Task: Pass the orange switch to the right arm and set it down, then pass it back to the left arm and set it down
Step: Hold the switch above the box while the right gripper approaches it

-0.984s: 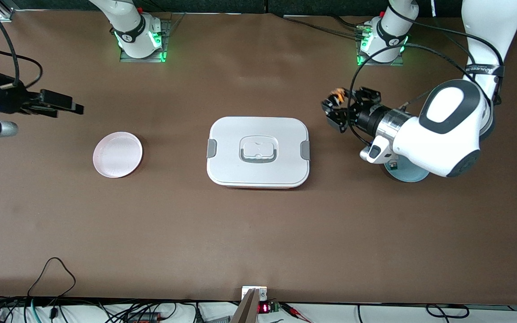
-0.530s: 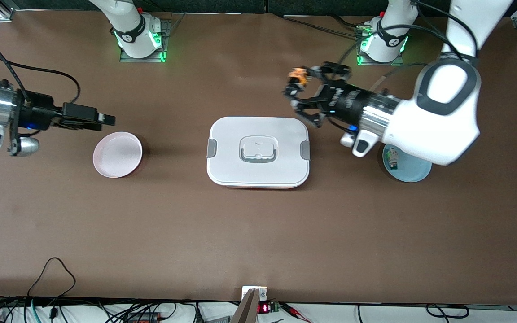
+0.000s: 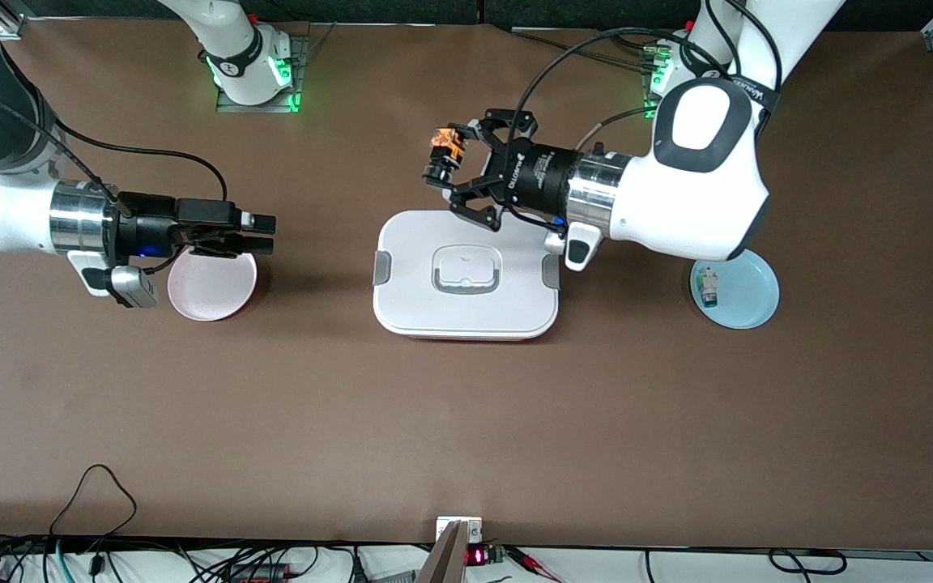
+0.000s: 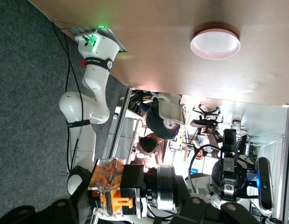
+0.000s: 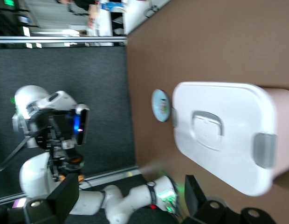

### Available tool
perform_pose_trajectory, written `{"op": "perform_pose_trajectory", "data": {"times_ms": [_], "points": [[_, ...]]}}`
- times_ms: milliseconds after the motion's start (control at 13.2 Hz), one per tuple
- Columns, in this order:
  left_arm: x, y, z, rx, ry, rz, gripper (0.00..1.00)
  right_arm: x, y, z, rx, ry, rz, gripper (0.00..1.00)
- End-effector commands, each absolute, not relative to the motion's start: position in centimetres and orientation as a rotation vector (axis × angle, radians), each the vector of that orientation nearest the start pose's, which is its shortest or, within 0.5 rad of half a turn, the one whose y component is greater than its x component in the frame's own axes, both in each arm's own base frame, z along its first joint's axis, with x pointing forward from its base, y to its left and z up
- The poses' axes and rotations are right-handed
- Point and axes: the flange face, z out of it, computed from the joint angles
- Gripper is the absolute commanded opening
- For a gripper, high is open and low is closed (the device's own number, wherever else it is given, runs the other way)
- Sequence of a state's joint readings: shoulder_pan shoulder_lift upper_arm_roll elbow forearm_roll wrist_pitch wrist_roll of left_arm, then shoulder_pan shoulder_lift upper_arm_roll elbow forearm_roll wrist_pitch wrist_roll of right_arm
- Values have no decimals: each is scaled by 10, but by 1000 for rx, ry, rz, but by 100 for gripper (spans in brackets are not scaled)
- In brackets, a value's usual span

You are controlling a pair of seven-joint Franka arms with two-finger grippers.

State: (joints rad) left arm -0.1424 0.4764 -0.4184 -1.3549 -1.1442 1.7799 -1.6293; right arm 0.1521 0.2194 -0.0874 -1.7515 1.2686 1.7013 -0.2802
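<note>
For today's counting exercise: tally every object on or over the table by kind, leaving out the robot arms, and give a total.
Plates: 2 (pink plate, blue plate)
Boxes: 1 (white lidded box)
Switches: 1 (orange switch, held in the left gripper above the table by the box)
Small white components with green end: 1, on the blue plate
Total: 5

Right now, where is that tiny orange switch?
In the front view, the orange switch is up in the air, held between the fingers of the left gripper, over the table just past the edge of the white box toward the robots' bases.
</note>
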Motion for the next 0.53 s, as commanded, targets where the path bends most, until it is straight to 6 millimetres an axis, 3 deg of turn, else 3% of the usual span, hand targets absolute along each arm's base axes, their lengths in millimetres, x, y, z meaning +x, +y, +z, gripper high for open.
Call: {"op": "perform_pose_trajectory", "data": {"times_ms": [0, 454], "points": [[590, -382, 538, 1598, 1378, -1480, 23, 603, 149, 477, -1775, 53, 89, 100], [590, -384, 539, 1587, 1373, -1489, 23, 587, 194, 464, -1613, 4, 57, 100]]}}
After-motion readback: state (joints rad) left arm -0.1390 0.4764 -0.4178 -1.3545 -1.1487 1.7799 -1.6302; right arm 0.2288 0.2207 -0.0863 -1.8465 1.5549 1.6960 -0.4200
